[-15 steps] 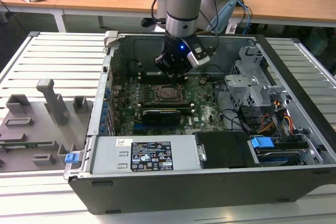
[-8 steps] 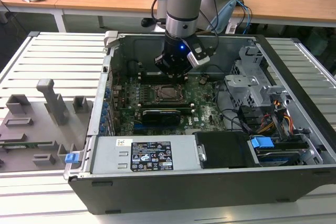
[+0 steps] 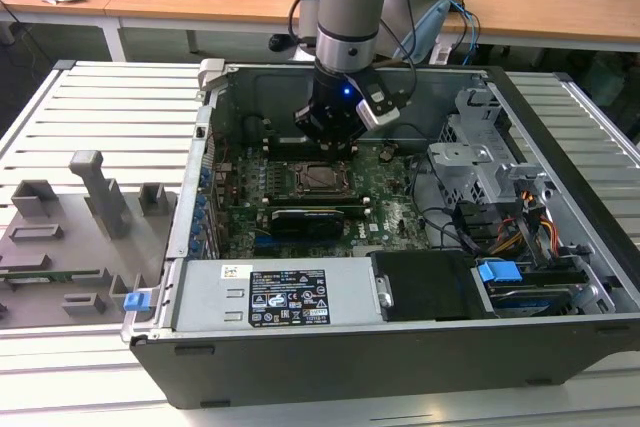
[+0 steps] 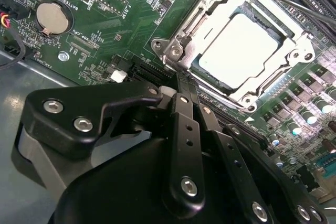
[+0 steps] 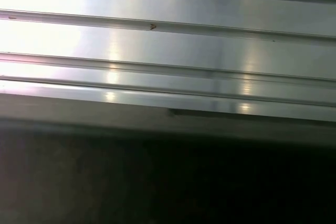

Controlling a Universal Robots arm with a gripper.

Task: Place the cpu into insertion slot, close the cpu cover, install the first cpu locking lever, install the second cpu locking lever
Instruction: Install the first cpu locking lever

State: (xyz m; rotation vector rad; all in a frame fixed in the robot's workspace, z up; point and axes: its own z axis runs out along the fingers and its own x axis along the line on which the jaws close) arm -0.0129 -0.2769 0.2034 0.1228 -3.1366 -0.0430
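In the exterior view my gripper (image 3: 330,145) hangs inside the open computer case, just above the insertion slot (image 3: 322,178) on the green motherboard (image 3: 392,209). In the second wrist view the cpu (image 4: 244,45) lies in the insertion slot (image 4: 185,56) with its silver face up. The cpu cover (image 4: 207,17) lies flat over it as a shiny metal frame. A thin locking lever (image 4: 294,1) runs along one side of the socket. My gripper (image 4: 181,80) is shut, its black fingertips pressed together at the socket's edge near a corner. They pinch nothing.
The case walls (image 3: 330,362) enclose the board. A silver power supply (image 3: 270,292) sits at the front, and a drive cage (image 3: 480,162) with cables stands at the exterior view's right. A grey fixture (image 3: 90,197) lies on the slatted table (image 5: 157,40). A coin battery (image 4: 52,17) sits on the board.
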